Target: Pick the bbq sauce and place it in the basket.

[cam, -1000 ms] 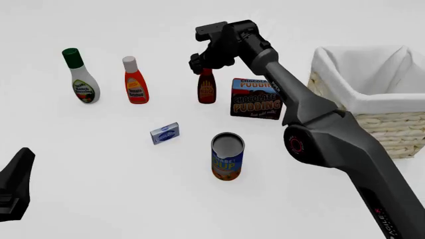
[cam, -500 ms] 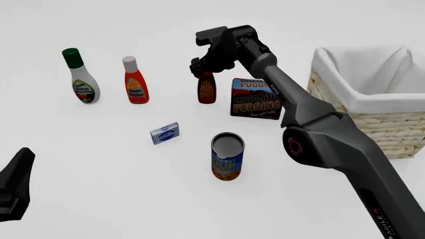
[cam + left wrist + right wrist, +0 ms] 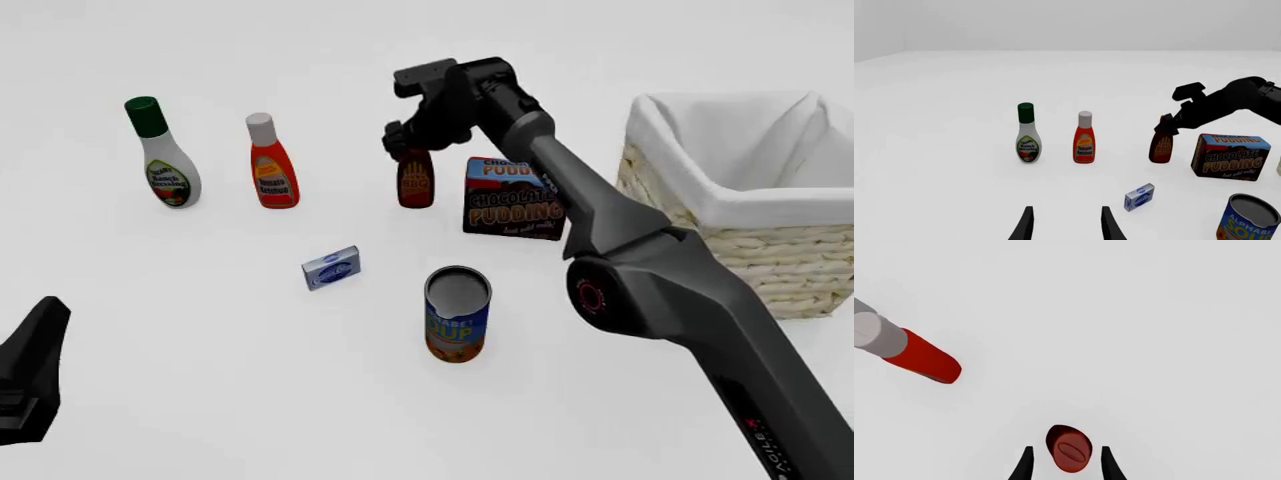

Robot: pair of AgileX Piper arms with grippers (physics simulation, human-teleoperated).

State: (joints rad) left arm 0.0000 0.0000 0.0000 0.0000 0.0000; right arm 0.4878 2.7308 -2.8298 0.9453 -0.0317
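The bbq sauce (image 3: 415, 183) is a slim dark brown bottle standing upright at mid-table, just left of the pudding box. It also appears in the left wrist view as the bbq sauce (image 3: 1161, 148). My right gripper (image 3: 406, 141) hangs straight over it, open. In the right wrist view its fingers (image 3: 1027, 460) flank the red cap (image 3: 1069, 450) with a small gap on each side. The wicker basket (image 3: 767, 255) with white lining stands at the far right. My left gripper (image 3: 1065, 210) is open and empty, low at the near left, seen as the left gripper (image 3: 34, 372).
A white bottle with a green cap (image 3: 163, 158) and an orange-red bottle (image 3: 272, 168) stand left of the sauce. A chocolate pudding box (image 3: 514, 200) sits right beside it. A soup can (image 3: 457, 313) and a small blue-white box (image 3: 331, 267) lie nearer.
My right gripper has sunk a little lower over the sauce bottle's top, covering more of its neck. The left arm and all groceries stay put.
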